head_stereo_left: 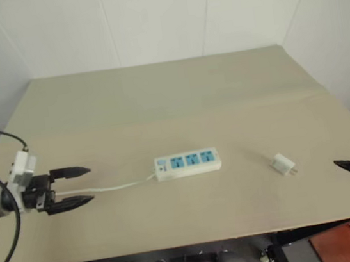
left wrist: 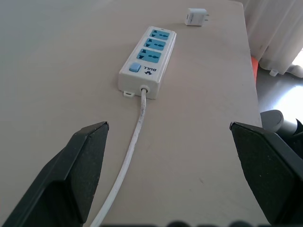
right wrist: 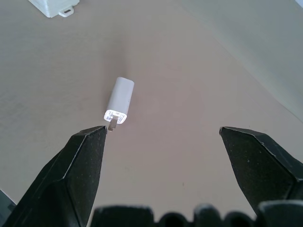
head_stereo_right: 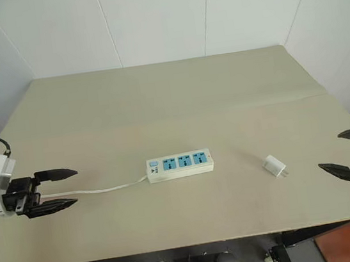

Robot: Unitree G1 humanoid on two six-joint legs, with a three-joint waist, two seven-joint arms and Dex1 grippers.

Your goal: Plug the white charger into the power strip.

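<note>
Reading "BULL" on power strip (left wrist: 147, 59) switch end.

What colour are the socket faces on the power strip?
Blue, on the white power strip; clearest in the left wrist view.

White power strip (head_stereo_left: 188, 163) with blue socket faces, white charger (head_stereo_left: 282, 164), beige table (head_stereo_left: 158, 101), black fingers (head_stereo_left: 71, 172).

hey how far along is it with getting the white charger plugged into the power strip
Nothing is done yet. The white charger lies on its side on the table, apart from the power strip, whose three sockets are free. In hand: nothing; the right gripper is open facing the charger, the left gripper open by the cord. Left: grasp, carry, plug in.
</note>
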